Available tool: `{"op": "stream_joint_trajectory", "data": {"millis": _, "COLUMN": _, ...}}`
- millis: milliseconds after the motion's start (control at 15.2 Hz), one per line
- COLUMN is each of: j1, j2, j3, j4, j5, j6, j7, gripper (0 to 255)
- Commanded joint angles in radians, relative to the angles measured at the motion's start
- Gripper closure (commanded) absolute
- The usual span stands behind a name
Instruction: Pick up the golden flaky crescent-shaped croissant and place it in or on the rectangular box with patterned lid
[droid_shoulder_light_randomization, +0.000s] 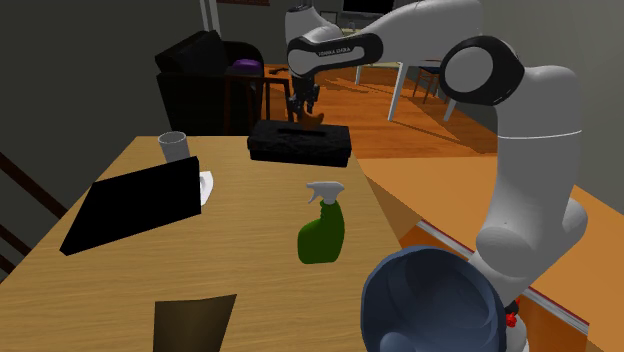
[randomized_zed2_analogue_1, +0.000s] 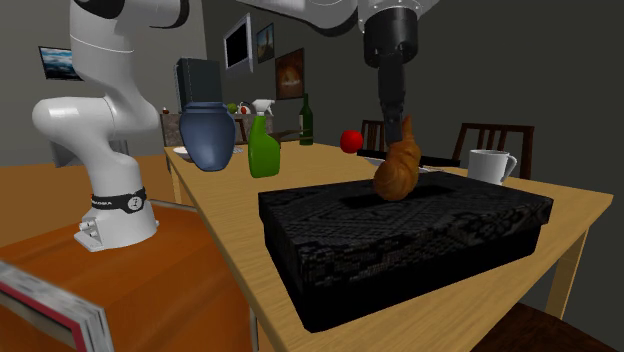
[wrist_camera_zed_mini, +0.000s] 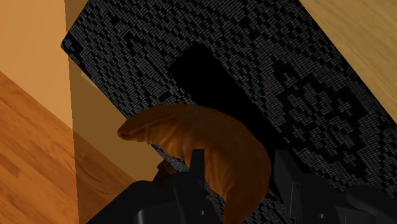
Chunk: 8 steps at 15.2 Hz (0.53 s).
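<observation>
Black jaws are clamped on the croissant (randomized_zed2_analogue_1: 396, 172), golden brown and hanging with its tip up, straight over the black rectangular box (randomized_zed2_analogue_1: 400, 235). The croissant's low end sits right at the patterned lid. I cannot tell whether it touches. In the wrist view the curved pastry crosses the lid's near edge, with a dark slot in the lid beside it.

The box lies flat near the worktop (randomized_zed2_analogue_1: 215, 195) edge, across from the arm's stand. The white arm (droid_shoulder_light_randomization: 530, 150) reaches over the worktop to it.

Other things around:
- A green spray bottle (droid_shoulder_light_randomization: 323, 225) stands upright between the box and the stand, well apart from the box.
- A dark blue vase (droid_shoulder_light_randomization: 430, 305) stands close by the stand and is cut off by the shoulder view's bottom edge.
- A pale mug (droid_shoulder_light_randomization: 174, 147) stands beside the box, toward the shoulder view's left.
- A flat black slab (droid_shoulder_light_randomization: 135, 205) lies just beside the mug, and it is hard to say what it is. Something white (droid_shoulder_light_randomization: 206, 186) pokes out from under its edge, mostly covered.
- A dark brown sheet (droid_shoulder_light_randomization: 193, 322) lies at the near worktop edge, cropped, and I cannot tell what it is.

Farther along the worktop, in the second exterior view, are a red apple (randomized_zed2_analogue_1: 350, 141) and a dark bottle (randomized_zed2_analogue_1: 306, 122). They stand on the worktop, which shows between the spray bottle and the box.

The jaws cover part of the croissant's upper end. In the wrist view the box runs out past the picture's edges.
</observation>
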<state>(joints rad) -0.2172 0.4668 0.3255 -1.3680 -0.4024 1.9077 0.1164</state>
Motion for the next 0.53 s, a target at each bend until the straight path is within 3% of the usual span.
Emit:
{"op": "stream_joint_trajectory", "data": {"millis": 0, "j1": -0.003, "j2": -0.001, "j3": -0.001, "j4": -0.03, "j5": -0.003, "j6": 0.028, "j7": 0.008, "gripper": 255}}
{"op": "stream_joint_trajectory", "data": {"millis": 462, "j1": -0.007, "j2": 0.014, "j3": -0.007, "j4": -0.098, "j5": -0.019, "j6": 0.108, "j7": 0.034, "gripper": 255}}
